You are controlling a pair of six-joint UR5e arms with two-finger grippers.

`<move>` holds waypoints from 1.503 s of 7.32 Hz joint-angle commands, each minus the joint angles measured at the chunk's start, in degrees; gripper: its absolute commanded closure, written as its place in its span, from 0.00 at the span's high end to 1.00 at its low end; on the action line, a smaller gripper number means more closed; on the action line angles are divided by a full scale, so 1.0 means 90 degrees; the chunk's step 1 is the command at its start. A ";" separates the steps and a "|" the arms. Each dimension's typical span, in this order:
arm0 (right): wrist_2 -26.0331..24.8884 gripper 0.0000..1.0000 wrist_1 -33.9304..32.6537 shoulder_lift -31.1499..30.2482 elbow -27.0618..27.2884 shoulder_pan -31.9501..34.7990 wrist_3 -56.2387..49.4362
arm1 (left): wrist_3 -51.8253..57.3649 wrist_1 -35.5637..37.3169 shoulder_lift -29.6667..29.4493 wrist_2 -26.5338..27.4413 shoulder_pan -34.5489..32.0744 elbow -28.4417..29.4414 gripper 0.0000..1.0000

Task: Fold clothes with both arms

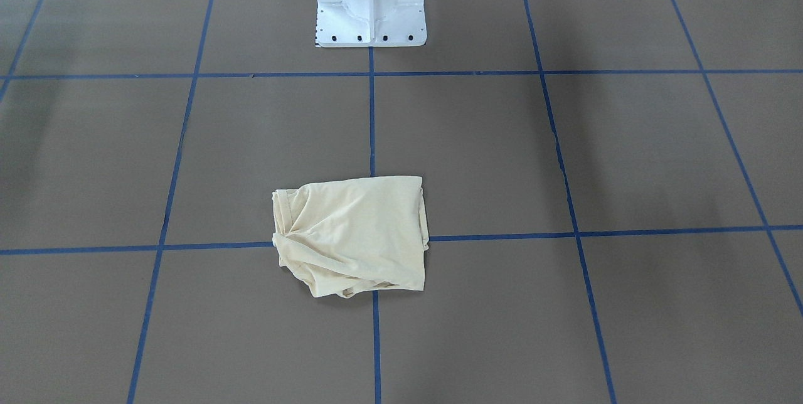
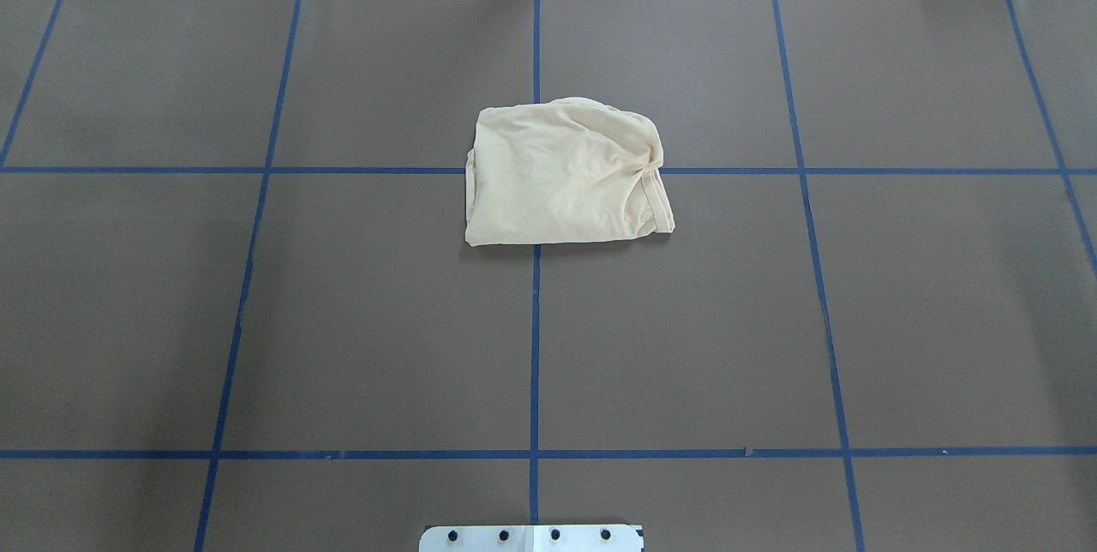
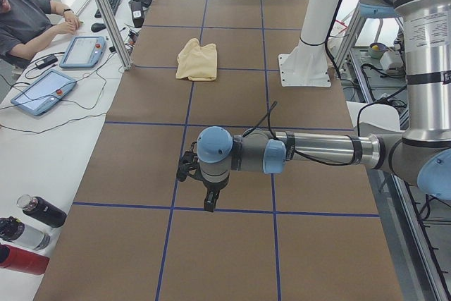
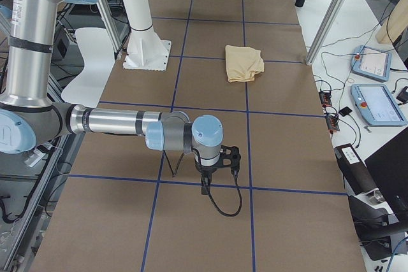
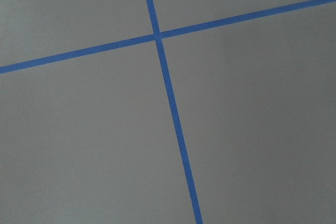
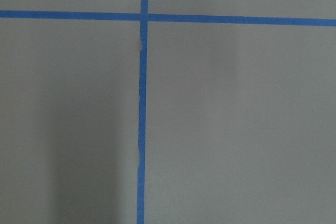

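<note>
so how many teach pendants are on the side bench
2. Both lie on the white bench: one pendant by the seated operator, the other nearer the bottles. More may sit outside the frames.

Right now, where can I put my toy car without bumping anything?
Bare brown squares lie between the folded T-shirt and the white pedestal base, and on both sides of the shirt. Crowded: under the left arm and right arm at the ends of the table.

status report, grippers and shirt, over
Left gripper and right gripper out at table ends, open or shut unreadable. Shirt folded compact mid-table, neither touching it. Nothing seen in the way.
</note>
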 commanded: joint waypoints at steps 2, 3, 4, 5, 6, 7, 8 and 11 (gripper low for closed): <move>0.0011 1.00 0.0012 0.0002 0.0016 0.0000 0.0007 | 0.0017 0.0000 0.0003 -0.0012 0.0008 0.0010 1.00; 0.0011 1.00 0.0012 0.0002 0.0016 0.0000 0.0007 | 0.0008 0.0000 0.0003 -0.0002 0.0008 0.0019 1.00; 0.0011 1.00 0.0021 0.0002 0.0016 0.0000 0.0007 | 0.0017 0.0000 0.0003 0.0007 -0.0001 0.0000 1.00; 0.0011 1.00 0.0021 0.0002 0.0025 0.0000 0.0007 | 0.0027 0.0000 0.0003 0.0007 0.0008 -0.0010 1.00; 0.0011 1.00 0.0021 0.0002 0.0025 0.0000 0.0016 | 0.0018 0.0000 -0.0006 0.0007 0.0008 0.0000 1.00; 0.0020 1.00 0.0031 0.0012 0.0025 0.0000 0.0026 | -0.0002 0.0000 0.0003 0.0017 0.0008 0.0010 1.00; 0.0030 1.00 0.0118 0.0002 0.0025 0.0000 0.0036 | -0.0002 0.0000 0.0003 0.0017 0.0008 0.0029 1.00; 0.0030 1.00 0.0158 -0.0027 0.0025 0.0000 0.0036 | 0.0008 0.0000 0.0003 0.0017 0.0008 0.0068 1.00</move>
